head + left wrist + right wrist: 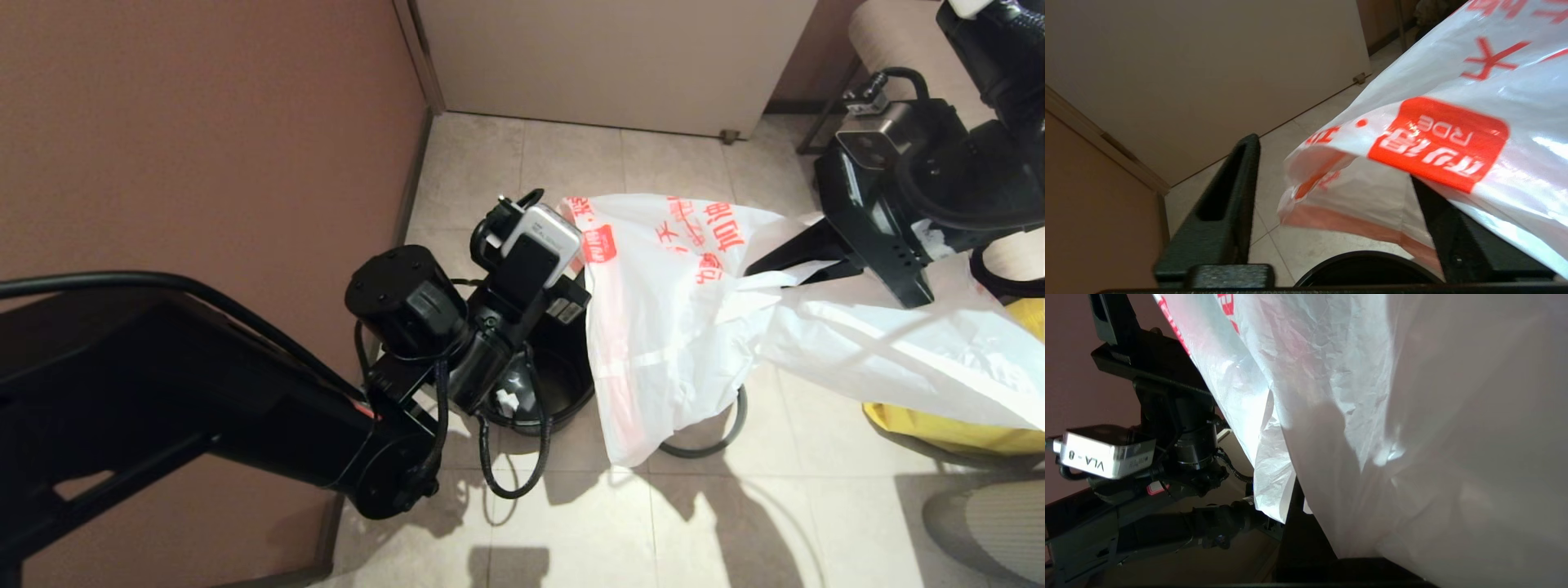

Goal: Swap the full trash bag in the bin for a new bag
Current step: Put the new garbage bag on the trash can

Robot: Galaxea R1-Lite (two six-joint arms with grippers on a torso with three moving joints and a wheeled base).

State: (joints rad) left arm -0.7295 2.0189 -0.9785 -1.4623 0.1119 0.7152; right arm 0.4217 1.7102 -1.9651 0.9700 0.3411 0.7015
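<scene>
The new bag (678, 327), white with red print and a red square logo (1439, 143), hangs in the air just right of the black bin (581, 402). My right gripper (763, 265) is shut on its upper right part, and plastic drapes over that hand (1372, 416). My left arm reaches over the bin from the left. In the left wrist view the left gripper (1331, 163) stands open, with the bag's red-striped edge between its fingers (1229, 196) and the bin's rim (1367, 257) below. The grey ring (729, 433) lies on the floor, partly under the bag. The full trash bag is not recognisable in view.
A brown wall (204, 139) runs close along the left of the bin and a beige panel (612, 57) closes the back. A yellow bag (971, 437) sits at the right, under the white plastic. A grey object (988, 523) lies at the lower right.
</scene>
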